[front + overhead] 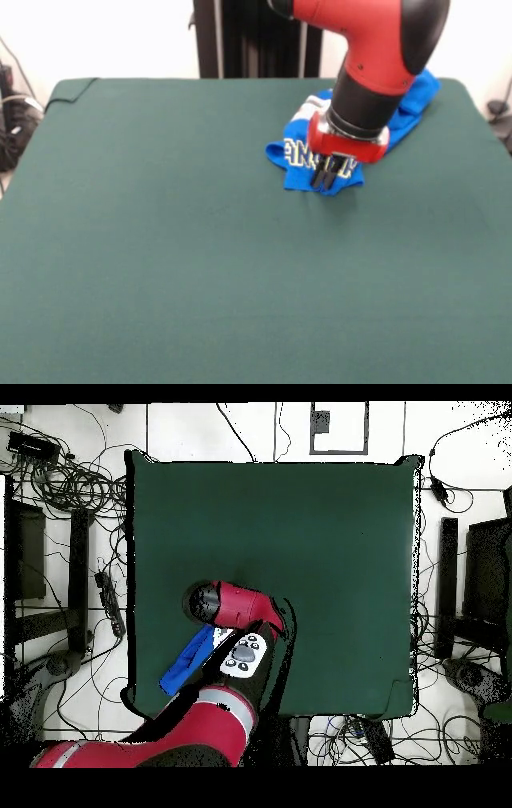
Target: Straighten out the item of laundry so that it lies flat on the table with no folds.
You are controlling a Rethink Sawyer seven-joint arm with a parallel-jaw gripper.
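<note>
Bare green table (160,264) nearest; blue shirt (298,156) crumpled at far side, unflattened; gripper (326,181) pressed into cloth, grip unclear.

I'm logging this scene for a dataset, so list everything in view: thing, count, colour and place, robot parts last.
T-shirt: one, bright blue with white lettering edged in yellow, bunched near the table's far right corner in the front view, partly under the arm.
Table: one, dark green cloth cover, fills most of the front view.
Cables: many, black, on the pale floor around the table in the overhead view.
Black stands: several, dark, on the floor at both sides of the table.
Arm: one, red and black, reaching down over the shirt.
Gripper: one, black fingers pointing down at the shirt's near edge; a grasp cannot be told.
</note>
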